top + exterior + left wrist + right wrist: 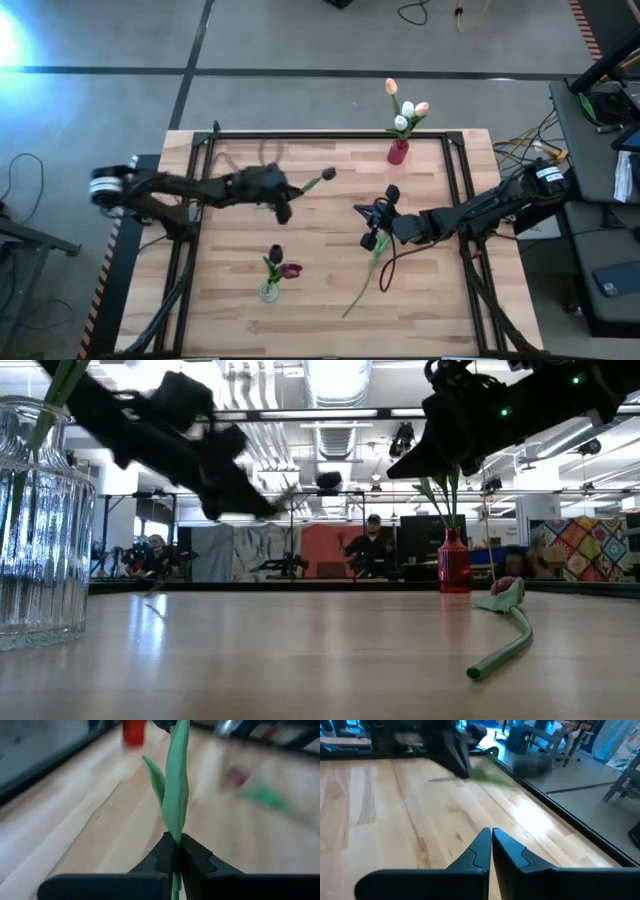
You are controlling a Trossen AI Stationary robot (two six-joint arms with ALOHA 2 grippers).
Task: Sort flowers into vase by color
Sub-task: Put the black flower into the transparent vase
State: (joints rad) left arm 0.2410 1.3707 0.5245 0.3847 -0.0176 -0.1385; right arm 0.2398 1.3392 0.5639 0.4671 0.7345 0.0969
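Sorting is partly done, judging by how things lie. The small red vase (pixel 398 152) at the far edge of the pale wooden bench (pixel 240 240) holds four pale tulips, white and peach (pixel 405 108). The clear ribbed glass vase (pixel 269 291) near the front edge holds two dark maroon tulips (pixel 284 266).

Two flowers remain outside any vase. The left pincer (pixel 176 851) is clenched on the thin green stem of a dark-headed tulip (pixel 318 181), carried above the bench's middle; its leaf (pixel 176 790) stands up between the fingers in the left wrist view. A last maroon tulip with a long curved green stem (pixel 372 262) lies flat on the bench near the right arm. The right pincer (pixel 490 845) hovers well above it, fingers nearly together and grasping nothing.
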